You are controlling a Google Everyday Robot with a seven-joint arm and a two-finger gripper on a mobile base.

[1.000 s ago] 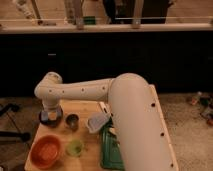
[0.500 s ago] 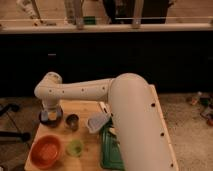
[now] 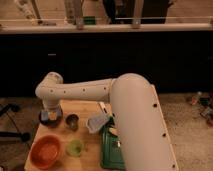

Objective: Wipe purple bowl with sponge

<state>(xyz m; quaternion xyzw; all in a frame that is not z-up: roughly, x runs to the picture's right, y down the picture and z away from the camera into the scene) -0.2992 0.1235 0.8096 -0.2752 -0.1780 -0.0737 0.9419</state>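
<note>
**End effector down in the purple bowl at the far left of the bench**

The end effector (image 3: 50,115) points straight down over the purple bowl (image 3: 51,120), at the far left of the wooden bench (image 3: 92,155). Its fingers are closed, and a pale blue-grey pad, the sponge (image 3: 50,114), shows at its tip inside the bowl; the view does not show clearly whether the fingers grip it. The white arm (image 3: 85,91) runs from there to the right and then bends toward the near right, filling much of the view.

Just right of the purple bowl stands a small dark metal cup (image 3: 72,121). Right of the cup lies a light blue-grey scoop (image 3: 97,121). Nearer on the left sits an orange bowl (image 3: 46,151), with a small green cup (image 3: 75,147) just beside it. A green tray (image 3: 111,150) lies to the right, partly hidden by the arm.
</note>
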